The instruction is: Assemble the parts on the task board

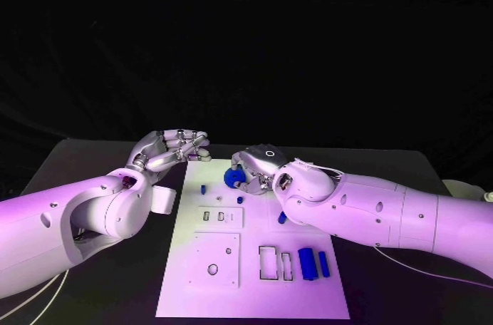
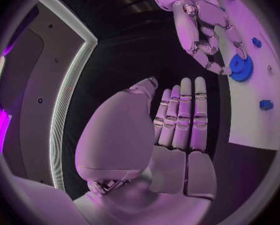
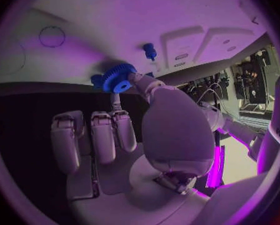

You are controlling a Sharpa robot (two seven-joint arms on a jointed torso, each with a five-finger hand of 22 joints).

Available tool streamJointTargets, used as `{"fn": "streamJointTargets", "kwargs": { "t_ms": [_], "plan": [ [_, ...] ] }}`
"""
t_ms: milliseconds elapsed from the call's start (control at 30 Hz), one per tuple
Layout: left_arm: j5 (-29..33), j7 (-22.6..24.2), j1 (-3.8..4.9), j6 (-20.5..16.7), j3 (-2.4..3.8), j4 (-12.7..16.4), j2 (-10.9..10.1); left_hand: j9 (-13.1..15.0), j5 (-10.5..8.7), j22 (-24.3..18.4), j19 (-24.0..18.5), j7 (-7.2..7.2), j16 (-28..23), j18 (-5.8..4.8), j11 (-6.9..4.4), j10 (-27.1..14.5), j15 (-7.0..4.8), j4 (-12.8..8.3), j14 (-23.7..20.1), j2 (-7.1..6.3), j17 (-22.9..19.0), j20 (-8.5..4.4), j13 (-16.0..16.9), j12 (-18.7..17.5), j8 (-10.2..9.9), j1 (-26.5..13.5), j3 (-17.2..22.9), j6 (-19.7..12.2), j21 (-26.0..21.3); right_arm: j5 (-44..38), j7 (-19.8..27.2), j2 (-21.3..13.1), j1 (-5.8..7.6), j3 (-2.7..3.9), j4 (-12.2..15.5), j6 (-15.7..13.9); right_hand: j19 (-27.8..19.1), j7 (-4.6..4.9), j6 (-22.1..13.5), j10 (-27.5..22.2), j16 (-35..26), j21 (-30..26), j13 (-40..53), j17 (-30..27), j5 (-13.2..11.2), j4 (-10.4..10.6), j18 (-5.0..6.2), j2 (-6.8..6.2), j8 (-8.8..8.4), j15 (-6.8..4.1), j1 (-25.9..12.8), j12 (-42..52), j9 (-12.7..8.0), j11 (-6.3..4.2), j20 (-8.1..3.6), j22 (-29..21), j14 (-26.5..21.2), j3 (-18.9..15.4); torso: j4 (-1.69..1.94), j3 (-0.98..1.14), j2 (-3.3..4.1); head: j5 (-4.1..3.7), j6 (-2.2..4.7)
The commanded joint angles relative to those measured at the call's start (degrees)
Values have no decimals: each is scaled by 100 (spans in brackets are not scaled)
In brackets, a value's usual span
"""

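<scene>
A black table [image 1: 102, 161] fills the lower half of the head view, with darkness behind it. The white task board [image 1: 257, 296] lies lengthwise in the middle of the table.

At the left, the left hand [image 1: 169, 150] hovers over the bare table just beside the board's far left corner. In the left wrist view its fingers [image 2: 180, 115] lie straight and side by side, thumb apart, holding nothing.

On the board, a small plate with two slots [image 1: 220, 216] sits left of centre, and nearer the robot lies a square plate with a round hole [image 1: 215, 259]. Right of that, two open rectangular frames [image 1: 276, 262] lie beside two blue bars [image 1: 313, 263]. A small blue peg [image 1: 204, 189] stands near the far left edge.

Further right, the right hand [image 1: 259, 169] reaches onto the board's far end. Its thumb and a fingertip pinch a blue gear [image 3: 119, 78], which they hold above the board. Another blue part [image 1: 283, 217] lies beside the right wrist.
</scene>
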Motion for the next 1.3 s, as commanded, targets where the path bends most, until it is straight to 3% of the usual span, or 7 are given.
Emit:
{"fn": "streamJointTargets", "kwargs": {
  "t_ms": [33, 500, 567, 700, 833, 867, 1300],
  "plan": [
    [19, 32, 8, 99, 5, 12, 7, 8, -24, 9, 0, 12, -17, 60, 47, 9, 5, -6, -42, 2, 5, 0, 2, -19, -29, 57, 35, -32, 18, -103, 1, 4, -11, -6, -10, 274, 600, 3, 37, 155, 17, 31, 972, 1103, -42, 34, -39, -1, -11, -42, -69, 3, -4, -30, -53, 1510, 512, -22, -2, -1, -3, 7, -12],
    [19, 30, 8, 100, 5, 8, 5, 8, -24, 9, 0, 12, -17, 60, 47, 9, 5, -6, -42, 2, 5, 0, 2, -19, -29, 57, 35, -32, 18, -182, -172, 57, -32, -15, -103, 173, 600, 30, -32, 113, 5, 31, 922, 1067, -211, 85, -39, -42, -133, -25, -149, -55, -48, -8, -42, 1510, 504, -85, 1, -2, 0, -10, 10],
    [19, 29, 8, 101, 5, 7, 6, 8, -24, 9, 0, 12, -17, 60, 47, 9, 5, -6, -42, 2, 5, 0, 2, -19, -29, 57, 35, -32, 18, -183, -171, 70, -35, -15, -108, 152, 600, 90, -263, 58, 0, 31, 862, 1051, -483, 142, -39, -59, -309, 13, -207, -123, -109, 43, -19, 1510, 501, -176, 2, -3, 1, -11, 11],
    [19, 26, 8, 99, 5, 6, 7, 12, -26, 11, -9, 10, -25, 60, 45, 23, 5, -6, -51, -2, 16, 1, 4, -27, -27, 58, 54, -23, 25, -142, -146, 94, -39, -16, -115, 175, 600, 191, -496, 17, 2, 31, 825, 1056, -569, 358, -39, 29, -606, 109, -249, -165, -190, 145, 78, 1510, 501, -596, 7, -6, 0, -16, 3],
    [19, 23, 8, 107, 5, 1, 7, 12, -26, 11, -9, 10, -25, 60, 45, 23, 5, -6, -51, -2, 16, 1, 4, -27, -27, 58, 54, -23, 25, -80, -144, 89, -41, -18, -115, 379, 600, 202, -447, 17, 4, 31, 827, 1061, -548, 672, -39, 137, -716, 125, -308, -162, -200, 158, 103, 1510, 501, -990, 3, -8, -2, -16, 1],
    [19, 22, 8, 110, 5, -2, 8, 12, -26, 11, -11, 11, -26, 59, 45, 23, 5, -6, -53, -5, 18, 1, 3, -30, -28, 57, 58, -24, 26, -71, -147, 86, -41, -18, -114, 435, 600, 214, -467, -1, 4, 31, 811, 1058, -360, 802, -39, 176, -780, 132, -343, -180, -212, 168, 108, 1510, 500, -1087, 1, -8, -3, -19, 5],
    [19, 6, 7, 112, 5, -38, 16, 13, -27, 12, -13, 12, -28, 59, 46, 23, 6, -6, -54, -8, 20, 1, 3, -33, -30, 56, 60, -25, 27, 49, -178, 33, -46, -22, -114, 686, 600, 179, -242, 28, 3, 31, 847, 1055, -145, 1049, -39, 297, -821, 114, -406, -140, -190, 141, 100, 1510, 499, -1218, -2, 1, -5, -14, 2]
  ]
}}
